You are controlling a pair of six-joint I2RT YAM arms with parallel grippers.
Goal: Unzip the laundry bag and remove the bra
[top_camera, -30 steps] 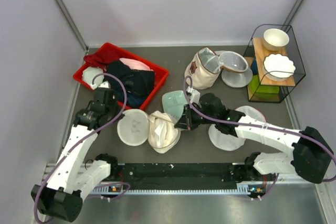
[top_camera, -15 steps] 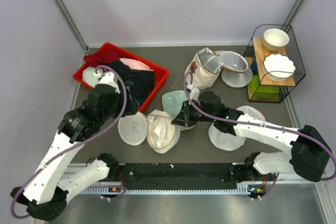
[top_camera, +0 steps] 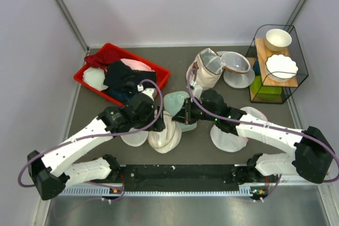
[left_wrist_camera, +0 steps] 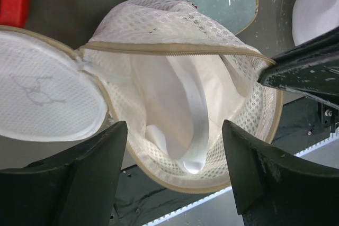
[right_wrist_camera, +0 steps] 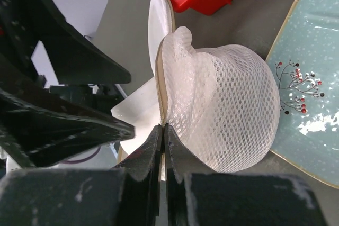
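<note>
Left wrist | laundry bag [left_wrist_camera: 185,104] unzipped, mouth agape | left gripper [left_wrist_camera: 174,130] spread wide above it | right gripper [right_wrist_camera: 162,130] clenched on bag rim | bra removal judged pending — garment not identified inside

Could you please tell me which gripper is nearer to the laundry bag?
Right. The right gripper is shut on the rim of the bag; the left gripper hangs open over its mouth, seemingly clear of it.
</note>
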